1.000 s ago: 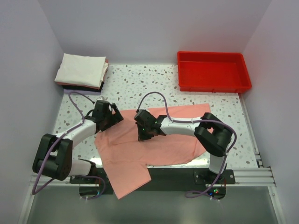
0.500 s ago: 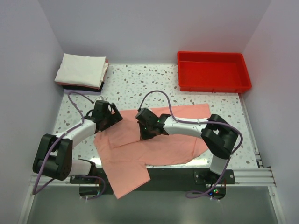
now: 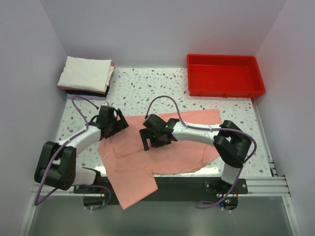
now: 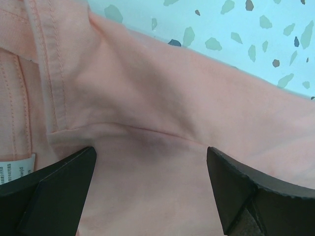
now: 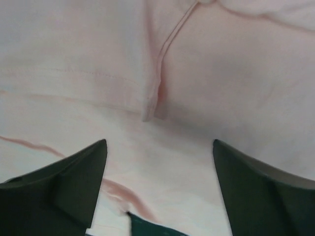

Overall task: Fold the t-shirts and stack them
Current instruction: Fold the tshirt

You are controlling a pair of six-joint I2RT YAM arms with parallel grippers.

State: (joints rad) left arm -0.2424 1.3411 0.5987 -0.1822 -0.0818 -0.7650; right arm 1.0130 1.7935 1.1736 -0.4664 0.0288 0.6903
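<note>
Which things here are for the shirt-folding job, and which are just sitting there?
For the job:
- pink t-shirt, spread out in the middle
- pile of folded t-shirts, far left corner

Just sitting there:
- red tray, far right corner, nothing in it

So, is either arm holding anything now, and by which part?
Nothing is held. The left fingers and the right fingers stand open over the salmon-pink t-shirt.
</note>
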